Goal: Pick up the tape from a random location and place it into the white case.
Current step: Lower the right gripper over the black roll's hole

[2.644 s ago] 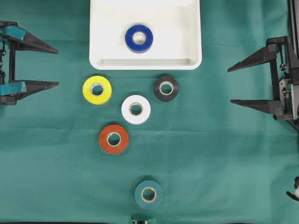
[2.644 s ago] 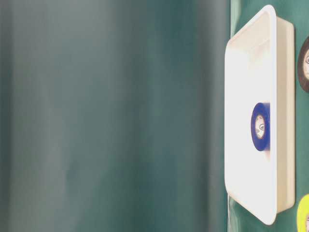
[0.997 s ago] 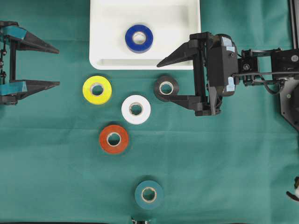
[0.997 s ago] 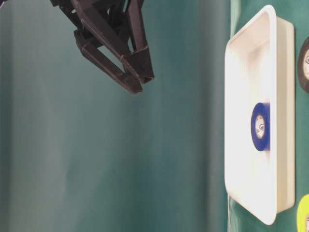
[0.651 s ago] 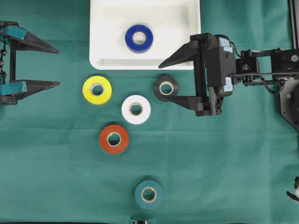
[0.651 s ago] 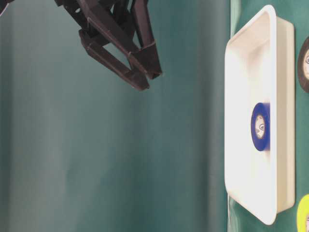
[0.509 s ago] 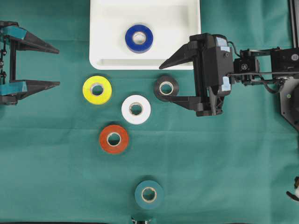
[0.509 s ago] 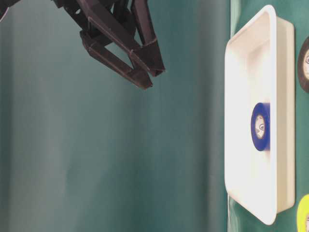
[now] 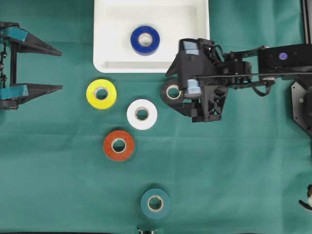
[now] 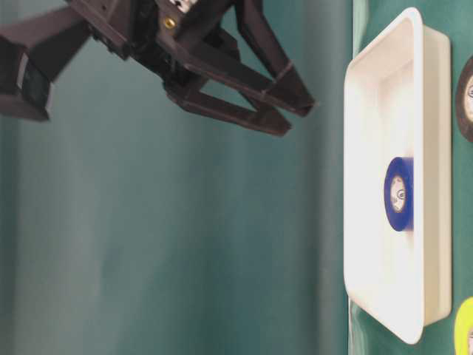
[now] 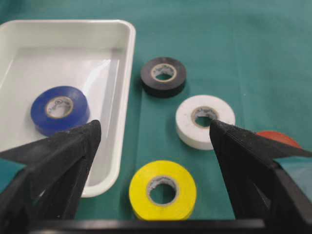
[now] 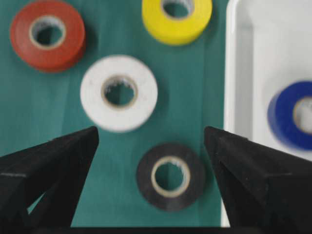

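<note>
The white case (image 9: 151, 66) lies at the top centre with a blue tape roll (image 9: 145, 40) inside. On the green cloth lie black (image 9: 169, 91), yellow (image 9: 101, 93), white (image 9: 142, 114), red (image 9: 118, 145) and teal (image 9: 155, 203) tape rolls. My right gripper (image 9: 173, 90) hangs open above the black roll, tipped downward and still off the table in the table-level view (image 10: 298, 118). In the right wrist view the black roll (image 12: 170, 176) sits between the spread fingers, touching neither. My left gripper (image 9: 61, 70) stands open and empty at the left edge.
The case rim (image 12: 231, 73) runs close beside the right gripper's upper finger. The white roll (image 12: 119, 92) lies just beyond the black one. In the left wrist view the yellow roll (image 11: 162, 189) is nearest, with the case (image 11: 124, 73) to its left.
My right gripper has moved left, pitched downward and come closer to the table, now over the black roll. The left arm and all rolls have stayed still.
</note>
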You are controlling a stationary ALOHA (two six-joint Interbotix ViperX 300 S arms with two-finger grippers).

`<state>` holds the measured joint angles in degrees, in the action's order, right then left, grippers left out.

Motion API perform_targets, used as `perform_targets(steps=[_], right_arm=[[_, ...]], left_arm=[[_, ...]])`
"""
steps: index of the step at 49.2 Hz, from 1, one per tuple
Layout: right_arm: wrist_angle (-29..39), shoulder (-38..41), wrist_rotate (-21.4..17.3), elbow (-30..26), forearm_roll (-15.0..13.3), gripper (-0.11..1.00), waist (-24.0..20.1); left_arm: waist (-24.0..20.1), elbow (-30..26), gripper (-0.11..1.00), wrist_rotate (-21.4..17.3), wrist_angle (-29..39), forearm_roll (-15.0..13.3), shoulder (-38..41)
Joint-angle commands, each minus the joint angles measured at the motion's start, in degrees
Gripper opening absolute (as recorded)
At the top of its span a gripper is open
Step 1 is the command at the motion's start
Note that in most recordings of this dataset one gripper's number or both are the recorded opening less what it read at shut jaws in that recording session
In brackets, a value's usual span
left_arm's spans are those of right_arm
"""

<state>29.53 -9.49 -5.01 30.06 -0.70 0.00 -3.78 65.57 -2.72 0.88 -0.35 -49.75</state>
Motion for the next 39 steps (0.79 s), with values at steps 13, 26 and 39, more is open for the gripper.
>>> perform_targets(steps=[13, 26, 39], right_arm=[[11.34, 2.72, -0.53, -6.5, 0.0, 0.93, 0.09], [15.03, 3.52, -0.62, -7.91, -0.18, 0.93, 0.09], [15.03, 3.52, -0.62, -7.91, -0.26, 0.93, 0.09]], left_arm=[[0.09, -0.7, 0.98, 0.18, -0.53, -0.09, 0.35], [0.35, -0.79, 0.98, 0.44, -0.53, -0.18, 0.35], [0.35, -0.7, 0.98, 0.44, -0.53, -0.18, 0.35]])
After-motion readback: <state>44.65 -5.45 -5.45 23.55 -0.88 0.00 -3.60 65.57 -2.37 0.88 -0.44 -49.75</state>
